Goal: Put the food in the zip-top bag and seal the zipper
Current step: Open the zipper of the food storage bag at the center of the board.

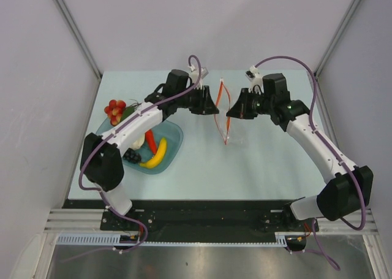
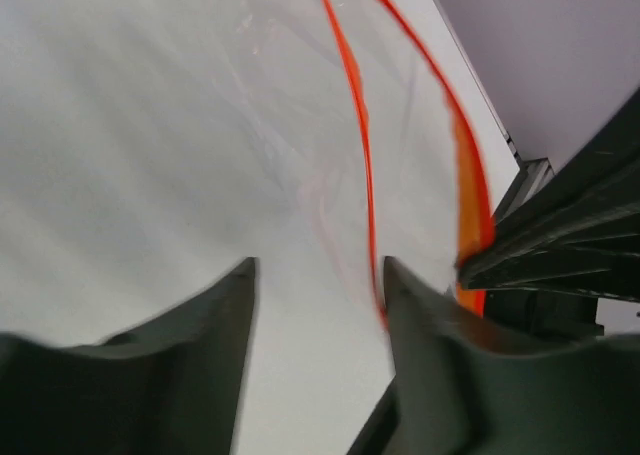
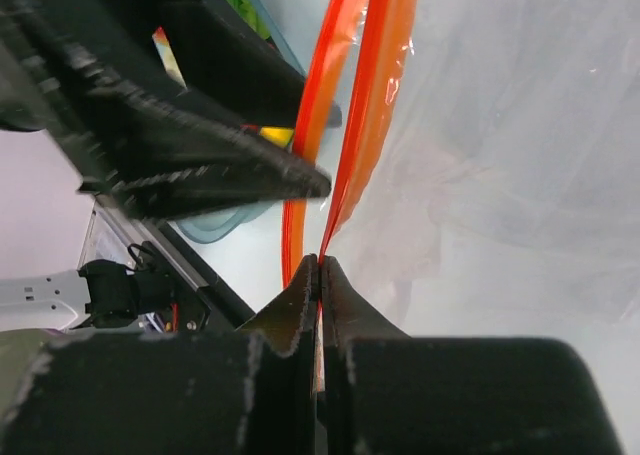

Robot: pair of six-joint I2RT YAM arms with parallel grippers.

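Reaching from its base at the near left, the left arm (image 1: 138, 122) passes over the teal bowl (image 1: 176, 138) and points its jaws rightward at the middle of the counter (image 1: 269, 162). The right arm (image 1: 312, 135) bends up from the near right and points its jaws leftward. The two sets of jaws face each other with the zip-top bag (image 3: 500, 175) on edge between them. Its mouth is spread into a narrow loop. Whether its lower edge touches the counter cannot be told.

The top view gives the arm layout but not the jaw state. In the left wrist view the two dark fingers (image 2: 200, 355) stand apart. One run of the zipper (image 3: 375, 75) lies in the gap, against the inner face of the right-hand finger, so the left jaws are open. In the right wrist view the right jaws are pressed together on the other run of the zipper, which enters at their tips.

The bowl, at the near left under the left arm, holds the yellow banana (image 1: 157, 154), the red-orange pepper (image 1: 150, 139), the dark grape bunch (image 1: 131, 157) and the pale cabbage (image 1: 137, 144). The red berry cluster (image 1: 114, 110) sits at the bowl's far-left corner. Whether it is inside the rim cannot be told.
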